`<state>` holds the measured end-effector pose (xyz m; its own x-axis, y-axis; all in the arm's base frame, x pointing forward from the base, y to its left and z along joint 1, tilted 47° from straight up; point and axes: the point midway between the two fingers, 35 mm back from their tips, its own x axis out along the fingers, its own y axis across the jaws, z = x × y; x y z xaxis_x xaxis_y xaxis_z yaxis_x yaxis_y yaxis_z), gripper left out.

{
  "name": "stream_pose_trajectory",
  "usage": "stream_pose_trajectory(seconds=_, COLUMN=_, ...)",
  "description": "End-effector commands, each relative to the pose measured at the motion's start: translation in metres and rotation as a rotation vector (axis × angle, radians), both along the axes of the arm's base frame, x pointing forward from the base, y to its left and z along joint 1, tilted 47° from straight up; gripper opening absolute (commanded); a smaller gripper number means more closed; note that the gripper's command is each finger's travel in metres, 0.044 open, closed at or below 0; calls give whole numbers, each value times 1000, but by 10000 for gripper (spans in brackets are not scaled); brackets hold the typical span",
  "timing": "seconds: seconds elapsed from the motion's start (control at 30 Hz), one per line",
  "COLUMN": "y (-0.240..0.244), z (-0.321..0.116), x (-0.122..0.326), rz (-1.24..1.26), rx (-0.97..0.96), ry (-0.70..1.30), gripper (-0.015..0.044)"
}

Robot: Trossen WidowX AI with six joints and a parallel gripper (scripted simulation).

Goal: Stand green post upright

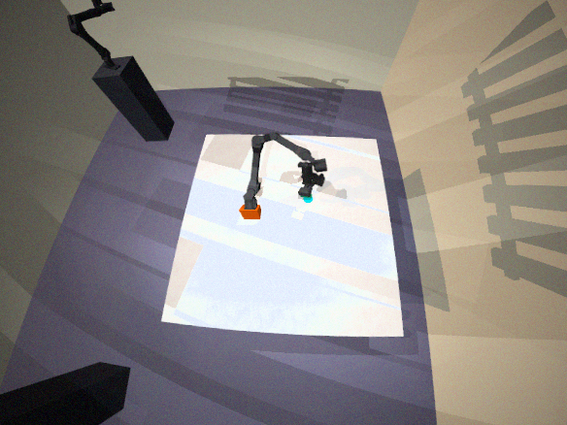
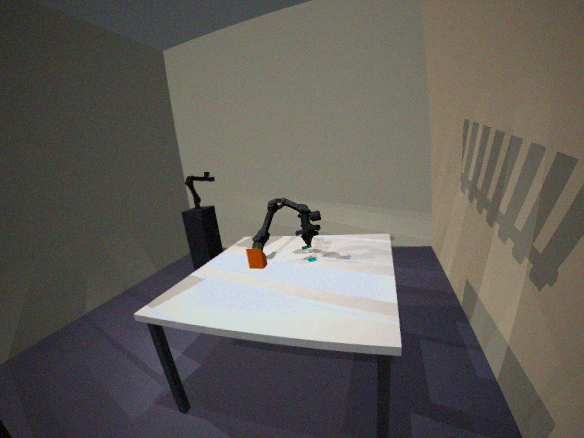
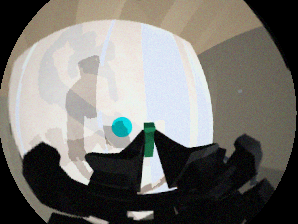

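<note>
While the arm (image 2: 280, 210) reaches out from its orange base (image 2: 257, 258) across the white desk (image 2: 280, 310), the jaws stand narrow and clamped on the green post (image 3: 149, 139), which is held off the desk surface. As seen from the wrist, the post projects forward from between the two dark fingers as a slim green bar, its far end pointing toward the desk. Beside that far end, to its left in the wrist view, lies the cyan circle (image 3: 121, 127); the post does not overlap the circle there. From the exterior view, the gripper (image 2: 306, 244) points downward, with a small green patch of the post (image 2: 305, 247) visible at its tip, and the cyan circle (image 2: 312, 259) lies on the desk below and slightly nearer the camera, apart from the post. From the top view, the gripper (image 1: 308, 190) covers most of the cyan circle (image 1: 308, 199), so that only a cyan edge shows under it; the post cannot be made out in this view. Off the desk, a dark pedestal (image 2: 201, 236) carries a second small arm (image 2: 197, 186).
</note>
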<state>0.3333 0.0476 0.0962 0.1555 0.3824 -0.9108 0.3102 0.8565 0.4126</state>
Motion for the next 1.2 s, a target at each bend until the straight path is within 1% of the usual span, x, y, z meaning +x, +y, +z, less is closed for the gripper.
stream_pose_trajectory(seconds=0.0, y=0, z=-2, x=0, rz=-11, rx=-21, ry=-13, gripper=23)
stream_pose_trajectory(seconds=1.17, y=3, z=-7, x=3, rz=-97, rx=-164, ry=-164, gripper=23)
